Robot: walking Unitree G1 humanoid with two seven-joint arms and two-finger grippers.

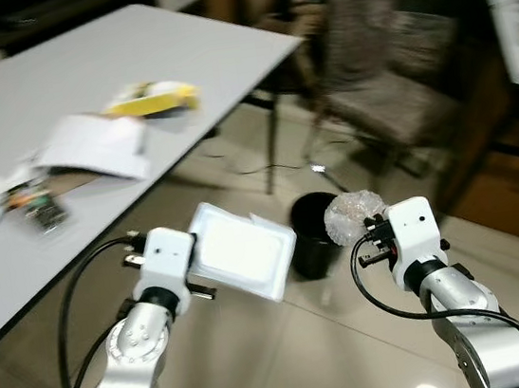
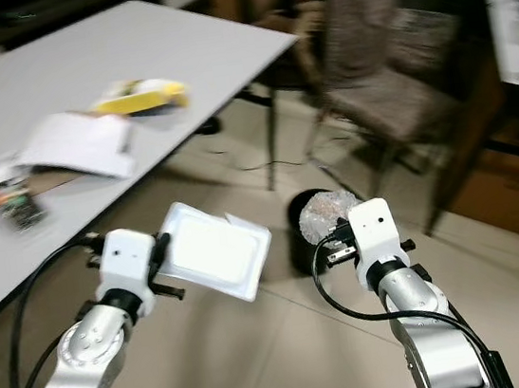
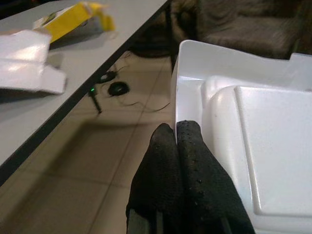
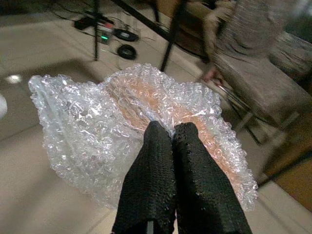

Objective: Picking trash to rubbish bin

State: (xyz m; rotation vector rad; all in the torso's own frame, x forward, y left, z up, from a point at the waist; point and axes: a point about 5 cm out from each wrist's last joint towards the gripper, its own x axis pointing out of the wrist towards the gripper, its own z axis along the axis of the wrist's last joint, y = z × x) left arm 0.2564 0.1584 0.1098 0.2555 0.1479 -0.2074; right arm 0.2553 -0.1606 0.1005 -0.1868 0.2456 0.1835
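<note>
A white plastic tray (image 1: 239,251) is held by its edge in the closed fingers of the left gripper (image 3: 176,141), raised above the tiled floor (image 1: 289,343) beside a grey table (image 1: 81,74). A crumpled sheet of bubble wrap (image 4: 136,126) is pinched between the shut fingers of the right gripper (image 4: 171,134), just beside and above a black rubbish bin (image 1: 315,234) standing on the floor. A yellow packet (image 1: 153,98), white paper (image 1: 95,147) and other litter are seen on the table, with a patterned chair (image 1: 389,91) behind the bin.
</note>
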